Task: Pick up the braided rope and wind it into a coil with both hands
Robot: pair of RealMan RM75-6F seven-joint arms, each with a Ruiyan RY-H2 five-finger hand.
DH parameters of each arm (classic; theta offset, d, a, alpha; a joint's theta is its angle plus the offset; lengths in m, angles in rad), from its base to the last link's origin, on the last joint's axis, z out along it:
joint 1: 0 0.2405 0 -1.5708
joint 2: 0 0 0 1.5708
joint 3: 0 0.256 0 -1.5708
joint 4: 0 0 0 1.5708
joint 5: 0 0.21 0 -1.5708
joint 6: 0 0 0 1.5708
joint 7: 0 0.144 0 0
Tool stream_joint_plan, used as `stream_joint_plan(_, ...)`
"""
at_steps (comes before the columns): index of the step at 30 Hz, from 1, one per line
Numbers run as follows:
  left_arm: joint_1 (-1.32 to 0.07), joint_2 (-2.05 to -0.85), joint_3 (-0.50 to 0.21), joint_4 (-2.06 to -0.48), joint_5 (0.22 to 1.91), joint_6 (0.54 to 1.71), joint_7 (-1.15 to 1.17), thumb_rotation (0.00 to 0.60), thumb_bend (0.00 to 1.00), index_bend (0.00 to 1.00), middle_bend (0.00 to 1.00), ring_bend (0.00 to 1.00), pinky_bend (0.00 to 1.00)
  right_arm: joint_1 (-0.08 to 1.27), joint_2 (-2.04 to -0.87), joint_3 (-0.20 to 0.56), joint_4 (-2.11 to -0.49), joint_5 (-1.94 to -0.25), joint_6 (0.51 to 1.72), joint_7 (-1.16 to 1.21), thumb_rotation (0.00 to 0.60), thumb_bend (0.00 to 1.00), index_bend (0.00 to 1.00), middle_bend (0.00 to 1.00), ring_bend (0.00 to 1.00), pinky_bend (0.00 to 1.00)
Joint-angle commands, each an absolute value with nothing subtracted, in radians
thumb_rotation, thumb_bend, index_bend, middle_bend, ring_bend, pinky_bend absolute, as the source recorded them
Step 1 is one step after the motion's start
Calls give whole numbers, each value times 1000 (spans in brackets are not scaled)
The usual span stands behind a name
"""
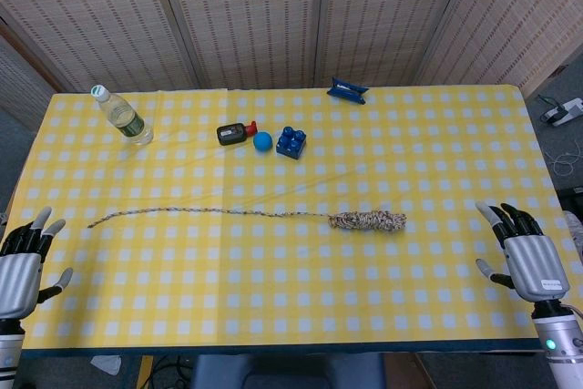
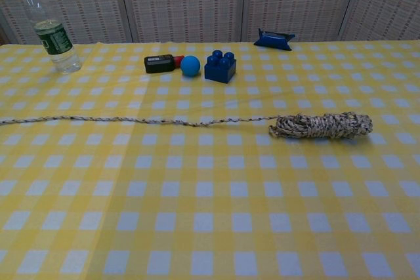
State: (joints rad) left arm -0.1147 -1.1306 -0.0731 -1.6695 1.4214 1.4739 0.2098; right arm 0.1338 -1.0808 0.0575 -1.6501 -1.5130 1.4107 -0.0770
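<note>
The braided rope (image 1: 366, 220) lies on the yellow checked table. Its right end is a bundled hank (image 2: 323, 125), and a long thin tail (image 2: 131, 121) runs out to the left, ending near the table's left side. My left hand (image 1: 23, 266) hovers at the front left table edge, fingers apart and holding nothing. At the front right edge is my right hand (image 1: 526, 257), fingers spread and empty. My right hand is well away from the rope; my left is near its tail end. Neither hand shows in the chest view.
Along the back stand a clear plastic bottle (image 1: 121, 116), a small black device (image 1: 231, 134) with a red end, a blue ball (image 1: 262, 141), a blue toy brick (image 1: 291, 141) and a dark blue packet (image 1: 347, 90). Woven screens close off the far side.
</note>
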Motion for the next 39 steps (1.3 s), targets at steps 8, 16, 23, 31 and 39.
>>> stream_joint_plan(8,-115,-1123,-68,-1681,1423,1468,217,600,294,191,45,116,112,160,-1071,62,-1665,-1525,1383,-83,600,196,111,202,100,149)
stream_joint_plan(16,-117,-1116,-70,-1690,1429,1471,215,600,294,193,45,116,112,267,-1055,106,-1716,-1518,1264,-127,600,196,112,224,100,149)
stream_joint_plan(23,-111,-1117,-65,-1685,1425,1472,206,600,294,205,45,116,112,414,-1095,148,-1720,-1445,1061,-189,600,196,147,241,100,150)
stream_joint_plan(31,-103,-1116,-59,-1675,1413,1466,197,600,295,213,45,116,112,537,-1232,161,-1613,-1342,907,-260,600,196,148,241,100,152)
stream_joint_plan(39,-105,-1119,-56,-1668,1410,1454,192,600,294,217,45,116,112,602,-1344,161,-1521,-1261,856,-318,600,196,165,241,100,152)
